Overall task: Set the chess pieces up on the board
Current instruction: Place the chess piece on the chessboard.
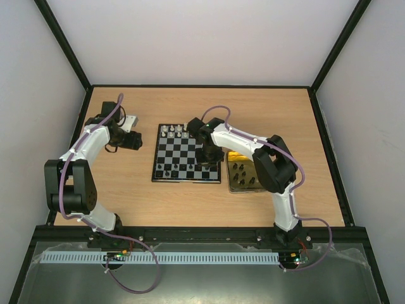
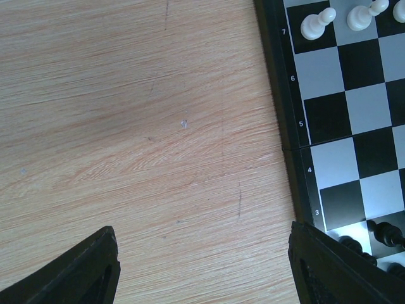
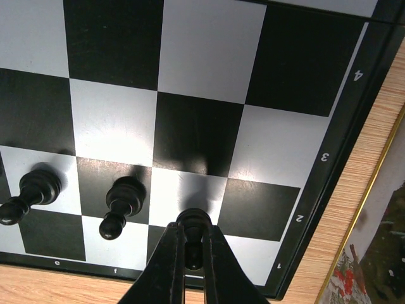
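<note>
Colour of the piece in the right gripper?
Black piece, pinched by the right gripper; right wrist view shows it best.

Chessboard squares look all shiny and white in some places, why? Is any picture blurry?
Right wrist view: light bounces off the glossy chessboard, leaving a white sheen around the black pawns, all sharp. Left wrist view: a smaller bright patch on one low square; the wooden table grain is crisp. Top view: soft even light, no glare, nothing blurry, just small.
</note>
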You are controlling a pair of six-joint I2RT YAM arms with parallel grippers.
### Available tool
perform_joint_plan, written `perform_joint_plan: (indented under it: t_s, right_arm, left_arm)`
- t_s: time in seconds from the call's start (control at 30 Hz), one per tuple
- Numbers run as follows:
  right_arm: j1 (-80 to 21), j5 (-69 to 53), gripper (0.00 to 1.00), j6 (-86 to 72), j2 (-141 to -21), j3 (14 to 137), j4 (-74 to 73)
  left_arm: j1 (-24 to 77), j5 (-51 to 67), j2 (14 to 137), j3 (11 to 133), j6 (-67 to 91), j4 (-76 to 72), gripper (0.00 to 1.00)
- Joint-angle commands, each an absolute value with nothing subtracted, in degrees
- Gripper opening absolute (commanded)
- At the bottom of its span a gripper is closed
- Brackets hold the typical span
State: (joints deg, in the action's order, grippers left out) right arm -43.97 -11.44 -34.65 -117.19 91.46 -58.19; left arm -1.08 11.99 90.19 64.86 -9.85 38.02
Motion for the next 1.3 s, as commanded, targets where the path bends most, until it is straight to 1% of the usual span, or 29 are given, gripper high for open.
perform_joint_plan:
  t_s: [0.0, 0.63, 0.7, 0.83, 1.27]
  right_arm:
    - [-44.4, -10.8, 0.03, -33.8, -118.1, 93.3, -58.4]
    - [-44.4, -10.4, 0.04, -33.5, -119.7, 93.5, -57.4]
    - [-44.4, -10.4, 0.05, -33.7, -119.6, 93.3, -57.2]
    - [-44.3, -10.1, 0.14, -33.9, -119.5, 93.2, -56.9]
    - [-44.3, -9.9, 0.15, -34.1, -119.6, 93.8, -56.9]
  left_arm:
    - [-1.5, 12.4, 90.8, 65.3, -9.8, 38.1, 0.74]
    - [-1.8, 12.4, 91.0, 65.1, -9.8, 37.9, 0.74]
    - [-1.8, 12.4, 91.0, 65.1, -9.8, 37.9, 0.74]
    - [-1.8, 12.5, 91.1, 65.0, -9.8, 37.9, 0.74]
    - [-1.8, 12.6, 91.5, 65.1, -9.8, 37.8, 0.74]
